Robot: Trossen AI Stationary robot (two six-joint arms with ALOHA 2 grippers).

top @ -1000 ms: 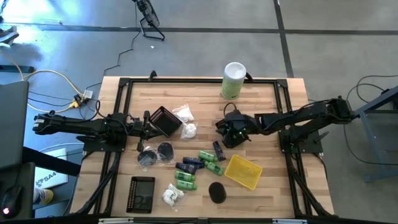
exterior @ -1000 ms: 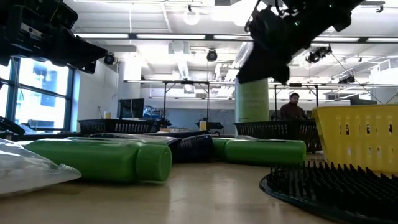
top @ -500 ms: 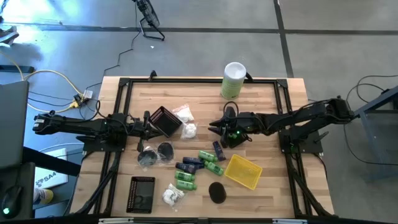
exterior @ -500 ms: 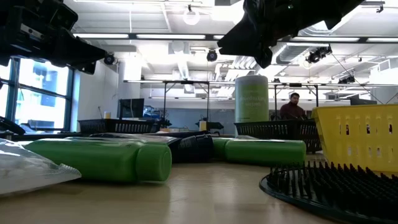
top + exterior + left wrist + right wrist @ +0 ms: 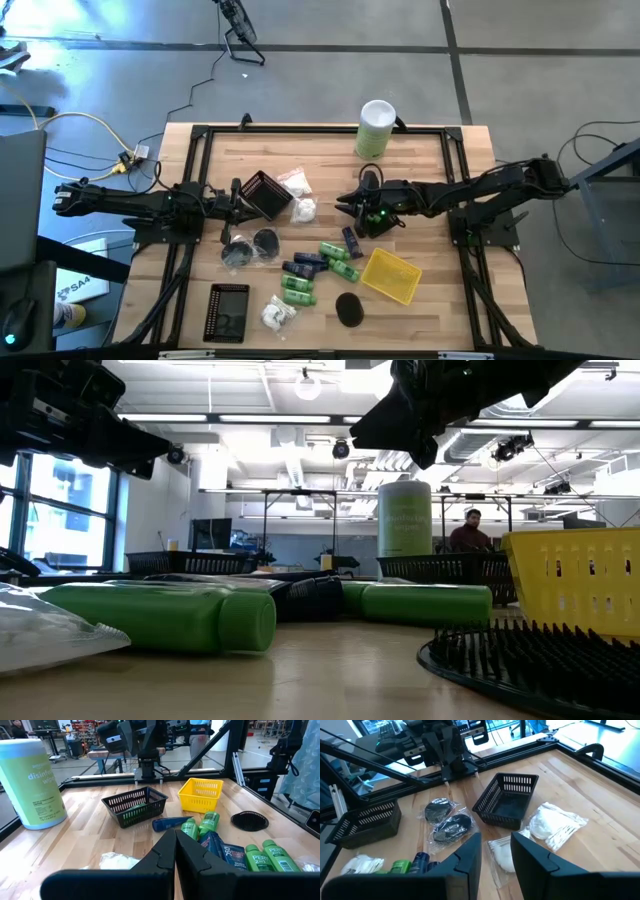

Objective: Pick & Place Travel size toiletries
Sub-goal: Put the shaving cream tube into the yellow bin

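nearly all toiletries (image 5: 325, 257) lie loose on the worktop (image 5: 420, 165); right tool (image 5: 345, 205) parted and empty, left tool (image 5: 238, 197) closed

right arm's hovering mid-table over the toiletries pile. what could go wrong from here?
1. The right tool is open and empty to the right of white packets lying close to the black basket; a descent may snag the rim.
2. Green bottles and navy tubes lie packed together, so a grasp could catch two or scatter them.
3. The left tool, shut, waits beside that basket; reaches could cross.
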